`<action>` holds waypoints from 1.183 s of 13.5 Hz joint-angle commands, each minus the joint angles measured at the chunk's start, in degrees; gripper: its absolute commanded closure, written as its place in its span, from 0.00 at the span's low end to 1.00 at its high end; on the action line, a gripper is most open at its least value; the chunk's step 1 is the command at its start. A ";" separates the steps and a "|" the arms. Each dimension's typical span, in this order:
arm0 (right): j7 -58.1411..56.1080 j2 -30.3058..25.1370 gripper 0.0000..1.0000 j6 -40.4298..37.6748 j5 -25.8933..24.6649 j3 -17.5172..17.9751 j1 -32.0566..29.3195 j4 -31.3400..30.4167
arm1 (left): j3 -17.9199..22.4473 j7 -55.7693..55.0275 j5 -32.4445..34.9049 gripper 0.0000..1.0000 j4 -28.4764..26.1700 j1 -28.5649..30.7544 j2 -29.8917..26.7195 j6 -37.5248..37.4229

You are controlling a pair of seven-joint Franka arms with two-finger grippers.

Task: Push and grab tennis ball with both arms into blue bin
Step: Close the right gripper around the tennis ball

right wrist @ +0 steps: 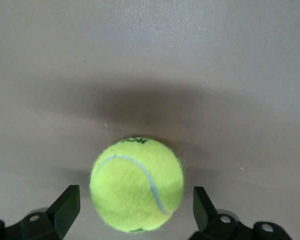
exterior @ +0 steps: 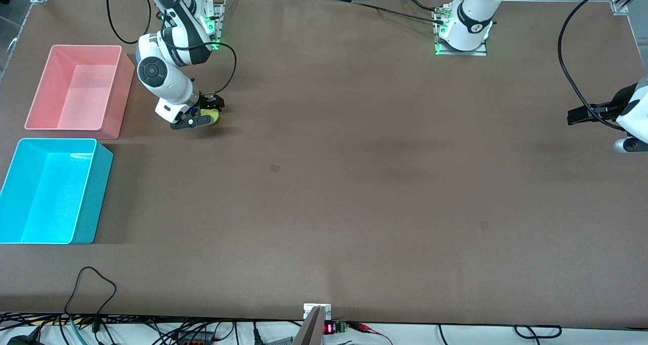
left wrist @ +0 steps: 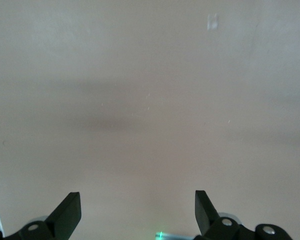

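Yellow-green and fuzzy, the tennis ball (exterior: 210, 116) sits on the brown tabletop (exterior: 354, 183) between the spread fingers of the right gripper (exterior: 202, 116), toward the right arm's end of the table. The right wrist view shows a gap on each side of it, so the gripper stands released around it — not yet grasping. A pale curved seam crosses its felt, and dark lettering shows at its edge. The blue bin (exterior: 96, 193) is empty and lies nearer the front camera than the ball, beside the pink bin (exterior: 119, 97). By the look of it, the pushing part is over or nearly so; closing on the ball, carrying it and dropping it in are left. The left gripper (exterior: 582, 114) waits released over bare tabletop at the left arm's end — well apart from the ball.
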 commanded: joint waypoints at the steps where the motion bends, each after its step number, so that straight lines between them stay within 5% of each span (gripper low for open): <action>1: -1.21 0.00 0.00 0.73 -0.12 0.62 -0.82 -0.83 | 0.81 -0.86 -7.45 0.00 -1.28 -1.19 -3.64 1.65; 16: -1.21 2.38 0.00 2.22 -0.56 0.62 -0.91 -0.92 | -1.04 -1.04 -8.81 0.00 1.27 -1.19 -3.64 -0.98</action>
